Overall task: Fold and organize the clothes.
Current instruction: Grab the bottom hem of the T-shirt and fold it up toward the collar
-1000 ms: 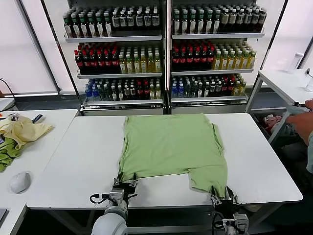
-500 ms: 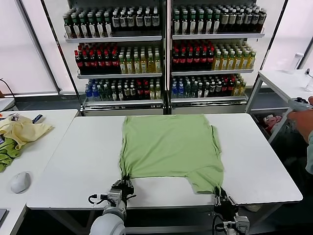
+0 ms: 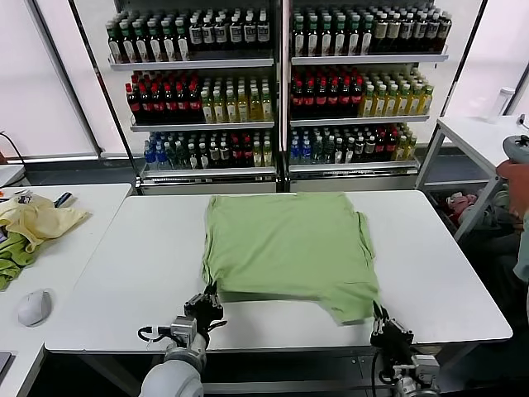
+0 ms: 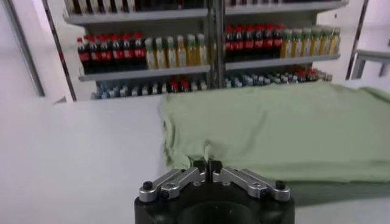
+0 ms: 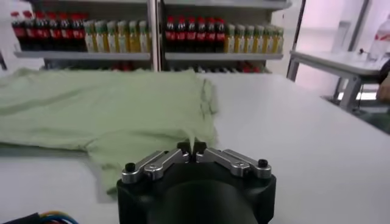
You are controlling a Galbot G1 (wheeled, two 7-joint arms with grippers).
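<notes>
The light sage-green T-shirt (image 3: pixel 289 244) lies spread on the white table (image 3: pixel 132 273); its print does not show. My left gripper (image 3: pixel 206 300) is at the shirt's near left corner, shut on the cloth, as the left wrist view shows (image 4: pixel 207 163) with the shirt (image 4: pixel 274 128) stretching away. My right gripper (image 3: pixel 383 320) is at the near right corner by the table's front edge, shut on a pinch of the shirt's cloth; the right wrist view (image 5: pixel 191 147) shows the shirt (image 5: pixel 103 109) beyond it.
A pale yellow garment (image 3: pixel 40 220), a darker green cloth (image 3: pixel 11 258) and a white mouse (image 3: pixel 35 308) lie on the left side table. Bottle shelves (image 3: pixel 281 91) stand behind. A person (image 3: pixel 519 207) and another table (image 3: pixel 479 136) are at the right.
Both grippers, holding the shirt's near corners, have risen a little. The shirt's near edge has lifted and drawn in from the table's front.
</notes>
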